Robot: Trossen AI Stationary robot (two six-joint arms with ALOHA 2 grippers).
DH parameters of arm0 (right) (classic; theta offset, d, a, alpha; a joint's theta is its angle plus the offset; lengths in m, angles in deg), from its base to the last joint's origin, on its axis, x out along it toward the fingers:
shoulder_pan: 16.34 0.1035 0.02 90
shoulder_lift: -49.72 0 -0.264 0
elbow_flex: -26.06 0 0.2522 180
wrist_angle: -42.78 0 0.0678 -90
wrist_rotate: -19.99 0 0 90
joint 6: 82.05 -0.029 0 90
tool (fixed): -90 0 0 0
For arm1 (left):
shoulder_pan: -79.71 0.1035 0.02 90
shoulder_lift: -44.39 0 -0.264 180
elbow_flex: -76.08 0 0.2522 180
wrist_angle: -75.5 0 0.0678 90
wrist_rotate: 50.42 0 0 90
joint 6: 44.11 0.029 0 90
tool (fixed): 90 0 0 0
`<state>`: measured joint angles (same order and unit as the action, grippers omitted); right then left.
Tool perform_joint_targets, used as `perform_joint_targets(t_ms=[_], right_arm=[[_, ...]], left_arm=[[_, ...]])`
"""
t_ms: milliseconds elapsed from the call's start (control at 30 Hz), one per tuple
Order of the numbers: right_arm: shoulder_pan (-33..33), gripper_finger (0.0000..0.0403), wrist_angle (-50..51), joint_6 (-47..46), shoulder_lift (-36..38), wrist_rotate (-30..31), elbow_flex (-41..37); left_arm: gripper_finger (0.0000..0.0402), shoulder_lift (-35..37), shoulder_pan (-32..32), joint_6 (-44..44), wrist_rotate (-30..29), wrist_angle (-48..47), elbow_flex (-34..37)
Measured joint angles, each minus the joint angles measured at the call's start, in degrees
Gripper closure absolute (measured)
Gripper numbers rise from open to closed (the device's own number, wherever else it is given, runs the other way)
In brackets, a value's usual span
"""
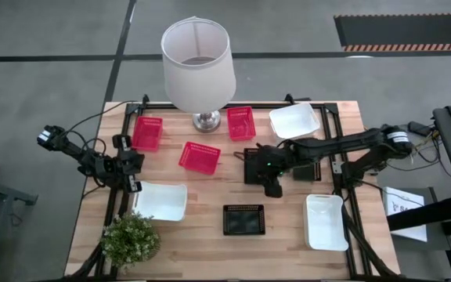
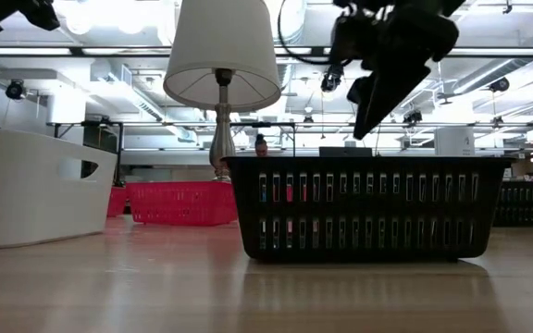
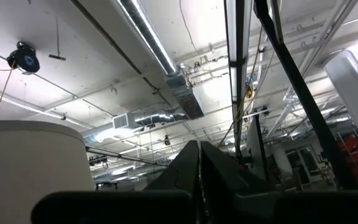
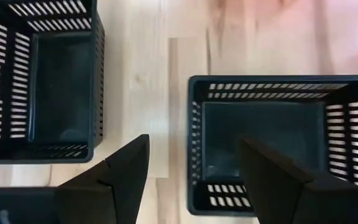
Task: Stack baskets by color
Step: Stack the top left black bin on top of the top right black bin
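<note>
Three red baskets [image 1: 200,157] stand on the far left half of the wooden table. Three white baskets [image 1: 161,201] lie apart from one another: far right, near left and near right. One black basket [image 1: 243,220] stands alone near the front; in the low view it [image 2: 368,208] fills the middle. Two more black baskets [image 4: 39,81] [image 4: 278,143] stand side by side under my right gripper [image 4: 194,180]. That gripper is open, tipped downward, its fingers above either side of one basket's side wall [image 4: 194,134]. My left gripper [image 1: 131,174] waits shut at the left edge, pointing upward.
A lamp with a white shade [image 1: 198,63] stands at the far middle, between the red baskets. A small green potted plant [image 1: 130,239] sits at the near left corner. Bare wood [image 1: 210,251] shows along the front edge.
</note>
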<state>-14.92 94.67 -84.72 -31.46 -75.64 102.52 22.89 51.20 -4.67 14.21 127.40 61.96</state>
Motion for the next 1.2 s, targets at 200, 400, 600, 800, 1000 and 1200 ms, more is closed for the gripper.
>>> perform_joint_targets(t_ms=[200, 400, 600, 800, 1000, 1200], right_arm=[[1.25, 0.0189, 3.37, -1.58, -7.66, -0.38, 4.86], [1.33, 0.0199, 7.20, -2.59, -14.09, 1.05, 7.75], [1.33, 0.0220, 7.88, -2.21, -18.09, 3.36, 8.21], [1.33, 0.0282, 8.11, -0.55, -18.12, 4.77, 8.21], [1.35, 0.0383, 8.26, 0.01, -17.95, 4.80, 8.21], [1.95, 0.0391, 9.42, 0.76, -16.49, 4.94, 8.17]], left_arm=[[0.0402, -0.08, -0.03, -0.02, 0.00, -0.12, 0.00], [0.0402, -0.22, -0.02, -0.04, 0.01, -0.19, 0.00], [0.0402, -0.22, -0.02, -0.07, 0.00, -0.19, 0.00], [0.0402, -0.22, -0.02, -0.09, 0.01, -0.21, 0.00], [0.0402, -0.27, -0.02, -0.09, 0.01, -0.21, 0.00], [0.0402, -0.28, 0.00, -0.11, 0.01, -0.32, 0.00]])
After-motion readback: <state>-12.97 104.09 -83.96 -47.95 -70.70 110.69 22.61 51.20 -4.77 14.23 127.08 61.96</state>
